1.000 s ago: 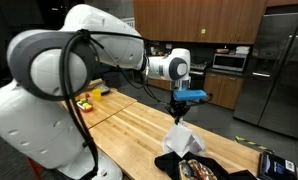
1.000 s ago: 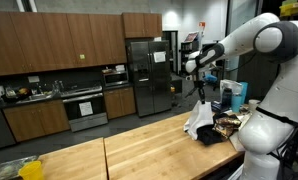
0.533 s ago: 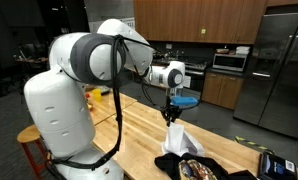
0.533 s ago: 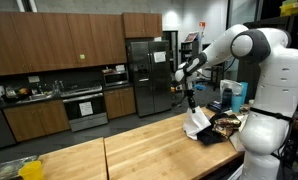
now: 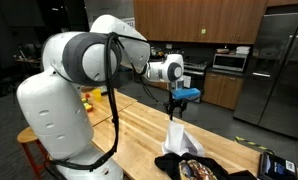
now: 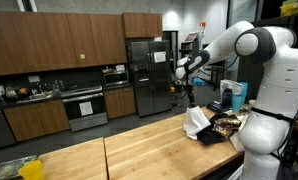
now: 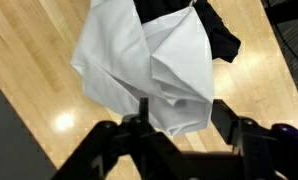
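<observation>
A crumpled white cloth fills the wrist view, and its lower fold lies between the two black fingers of my gripper. The jaws stand apart, with a small gap between the cloth and the right-hand finger. In both exterior views the gripper points down over the wooden table, and the white cloth stands in a peak just under it. The cloth rests on a dark garment at the table's end.
Yellow items lie at the far end of the table. A dark device and a blue container sit near the garment. A steel fridge and kitchen cabinets stand behind the table.
The jaws have gone from shut on the cloth's top to apart. The arm swung slightly sideways over the table, and the cloth's peak has sunk a little.
</observation>
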### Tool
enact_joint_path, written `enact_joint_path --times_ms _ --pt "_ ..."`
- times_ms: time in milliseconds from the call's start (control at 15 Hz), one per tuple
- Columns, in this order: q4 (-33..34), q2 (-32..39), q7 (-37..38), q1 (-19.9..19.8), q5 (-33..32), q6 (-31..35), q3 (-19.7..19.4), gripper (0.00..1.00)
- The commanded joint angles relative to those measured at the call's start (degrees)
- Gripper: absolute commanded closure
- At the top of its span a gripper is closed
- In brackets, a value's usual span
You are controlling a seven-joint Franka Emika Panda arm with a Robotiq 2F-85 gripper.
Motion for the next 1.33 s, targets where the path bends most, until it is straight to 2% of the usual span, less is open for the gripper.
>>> enact_joint_path --times_ms 0,67,400,600,800,1000,1067,1200,1267 --pt "0.4 -7.3 6.2 -2.2 -0.6 -1.0 -0.3 0.04" --pt "0.3 -9.2 7.7 -2.7 -0.2 -1.2 -0.6 0.0" --pt "-4.8 -15.9 17.0 -6.5 -0.7 1.1 -4.0 0.0" --pt "-10.5 -15.4 23.2 -8.5 -0.2 3.1 -6.5 0.0" --pt "-15.5 -11.5 27.9 -8.7 2.7 4.0 -8.3 0.0" --pt "-17.6 -7.6 22.5 -6.8 4.9 4.4 -8.9 0.0" --pt "-17.6 -10.0 24.5 -8.2 3.4 3.5 -8.5 0.0" --pt "-18.2 -7.8 23.8 -7.5 4.0 4.2 -8.2 0.0" --pt "-17.4 -7.1 23.5 -6.8 6.4 2.9 -8.0 0.0"
